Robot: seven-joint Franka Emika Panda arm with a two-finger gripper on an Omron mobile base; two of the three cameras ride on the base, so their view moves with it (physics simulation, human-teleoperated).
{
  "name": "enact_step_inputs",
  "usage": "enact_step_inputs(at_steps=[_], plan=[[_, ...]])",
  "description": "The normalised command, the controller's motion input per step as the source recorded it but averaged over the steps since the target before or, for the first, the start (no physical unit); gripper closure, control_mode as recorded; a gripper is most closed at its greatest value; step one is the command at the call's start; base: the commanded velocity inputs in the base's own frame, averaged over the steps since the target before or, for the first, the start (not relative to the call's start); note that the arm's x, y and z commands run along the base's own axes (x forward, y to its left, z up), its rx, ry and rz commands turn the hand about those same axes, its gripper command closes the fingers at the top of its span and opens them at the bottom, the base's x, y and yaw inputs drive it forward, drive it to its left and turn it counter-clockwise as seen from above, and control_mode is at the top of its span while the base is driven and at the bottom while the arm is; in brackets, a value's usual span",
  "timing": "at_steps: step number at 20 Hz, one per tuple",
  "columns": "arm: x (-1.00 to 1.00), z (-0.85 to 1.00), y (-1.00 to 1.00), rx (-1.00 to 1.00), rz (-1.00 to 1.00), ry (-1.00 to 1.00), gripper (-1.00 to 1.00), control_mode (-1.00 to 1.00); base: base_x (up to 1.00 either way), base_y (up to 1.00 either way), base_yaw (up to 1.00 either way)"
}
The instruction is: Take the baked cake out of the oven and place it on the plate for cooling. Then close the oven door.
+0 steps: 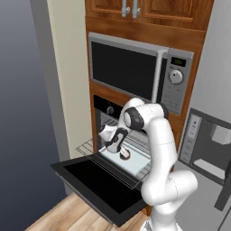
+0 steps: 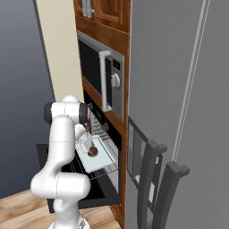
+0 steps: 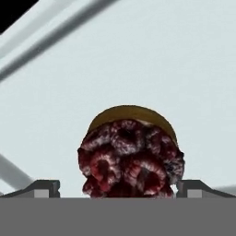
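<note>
- A white robot arm reaches into a black wall oven (image 1: 104, 110) set in wood cabinetry, below a silver microwave (image 1: 140, 72).
- The oven door (image 1: 97, 182) hangs fully open, lying flat and low in front of the cavity.
- A wire rack (image 1: 88, 146) is pulled out over the door, and a pale blue-white tray (image 1: 133, 162) rests on it.
- The baked cake (image 3: 131, 154), a small dark reddish-brown lump with a tan rim behind it, sits on the tray, close to the middle.
- The gripper (image 1: 124, 153) hovers right above the cake with its jaws spread wide; in the hand view one dark fingertip (image 3: 44, 186) stands clear on each side, touching nothing.
- Judged step: closing on the cake to lift it out.
- To do it well, the hand should probably sink a little more so the fingers meet the cake's sides low down, then close gently, since the bumpy top looks soft.
- A straight lift before pulling back would likely keep it off the tray edge and the rack.
- Hard to make out: the cake's lower edge is cut off in the hand view, so how far the fingers stand above the tray cannot be told.
- In the left base view the arm's wrist covers much of the cake and the fingers.
- The plate's place cannot be told.
</note>
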Motion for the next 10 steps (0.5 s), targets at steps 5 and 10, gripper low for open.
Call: enact_step_inputs(at_steps=[5, 10], plan=[[0.0, -0.29, -0.04, 0.0, 0.04, 0.01, -1.0, -1.0, 0.0, 0.0, 0.0], [-0.04, -0.39, 0.0, 0.0, 0.05, 0.05, 1.0, -1.0, 0.0, 0.0, 0.0]])
